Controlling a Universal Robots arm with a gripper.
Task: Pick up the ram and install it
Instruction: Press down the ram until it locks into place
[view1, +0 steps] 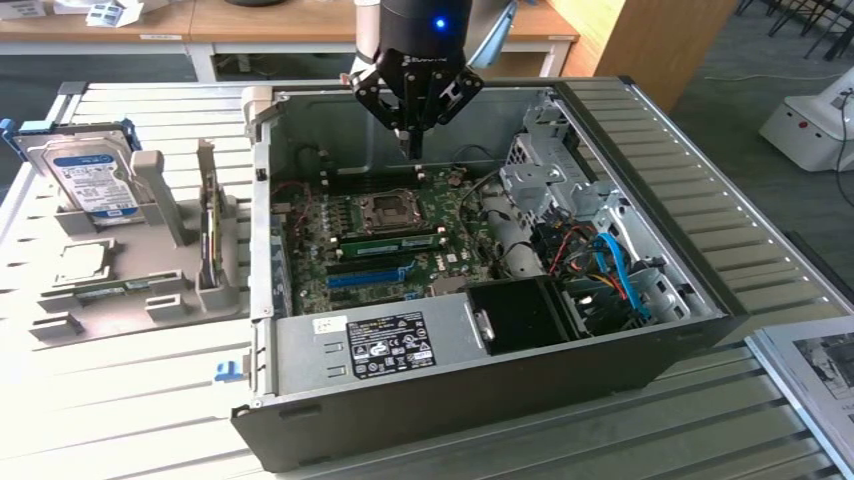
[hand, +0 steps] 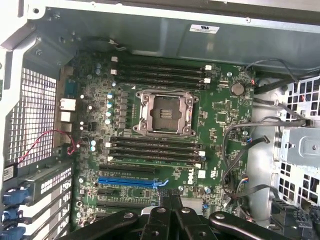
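Pincer closed and empty over the open case

Well off from my pincer (view1: 414, 148), toward the exterior view's left, the hard drive (view1: 84, 180) stands in its tabletop rack (view1: 134, 300); my pincer hangs pinched shut, holding nothing, tips down over the motherboard (hand: 220, 115); below it, past the CPU socket (view1: 388, 208), a green stick I take for the ram (view1: 390, 242) lies along a memory slot, apparently seated.
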